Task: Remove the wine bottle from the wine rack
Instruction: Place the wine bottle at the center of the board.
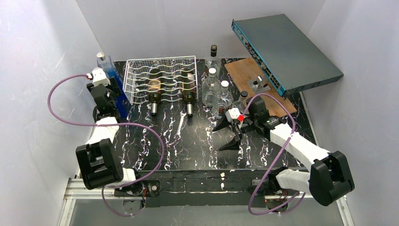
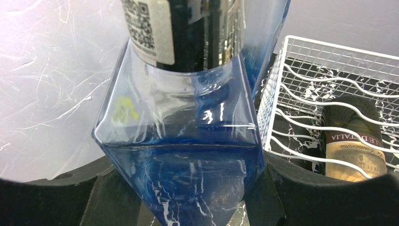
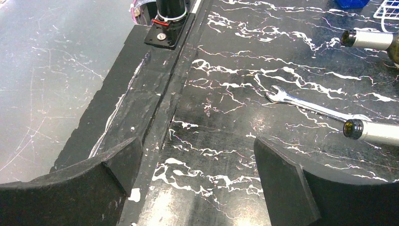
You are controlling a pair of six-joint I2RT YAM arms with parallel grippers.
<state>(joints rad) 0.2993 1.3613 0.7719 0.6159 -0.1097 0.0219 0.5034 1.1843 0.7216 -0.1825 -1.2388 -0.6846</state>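
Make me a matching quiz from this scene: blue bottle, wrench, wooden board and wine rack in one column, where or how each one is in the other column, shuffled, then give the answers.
Column one
1. blue bottle
2. wrench
3. wooden board
4. wine rack

Column two
A. partly covered by the tilted grey box
B. holds two dark bottles lying down
C. between the left gripper jaws
D. flat on the table, near the dark bottles' necks

Pairs: 1-C, 2-D, 3-A, 4-B
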